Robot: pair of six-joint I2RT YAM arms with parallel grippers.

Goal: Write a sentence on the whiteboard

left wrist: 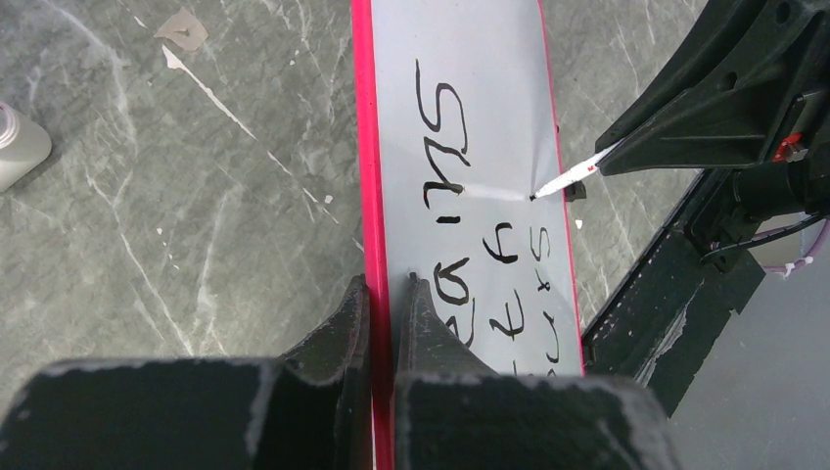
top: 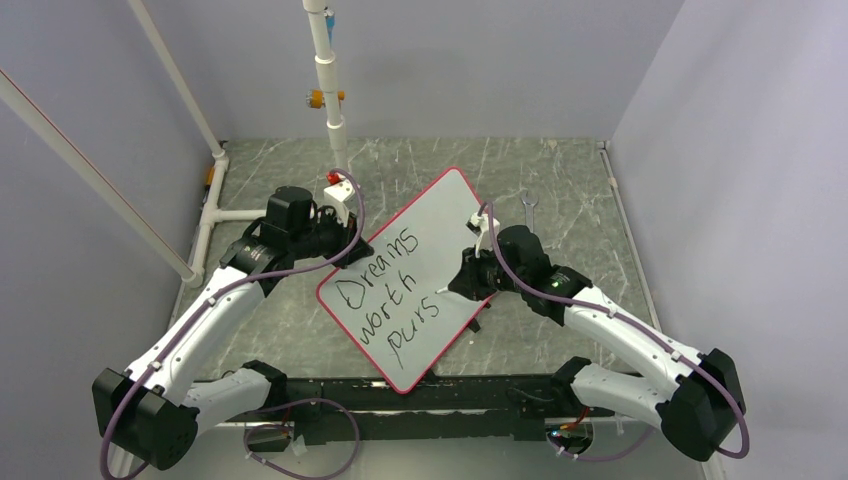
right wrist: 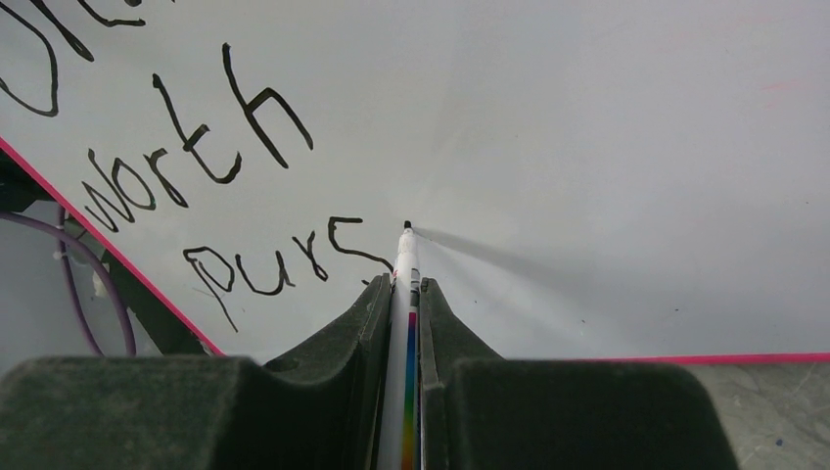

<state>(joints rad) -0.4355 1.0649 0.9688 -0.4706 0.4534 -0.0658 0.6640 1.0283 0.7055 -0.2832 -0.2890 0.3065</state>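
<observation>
The whiteboard, white with a thin red rim, lies slanted in the middle of the table. The sentence reads "Dreams worth purs" in black on three lines. My left gripper is shut on the board's left rim; the left wrist view shows its jaws pinching the red edge of the board. My right gripper is shut on a white marker with a rainbow stripe. The marker tip touches the board just after the "s" of "purs". The marker also shows in the left wrist view.
A metal wrench lies beyond the board at the right. A small black piece lies by the board's right edge. A white pipe post stands at the back. White pipes stand at the left.
</observation>
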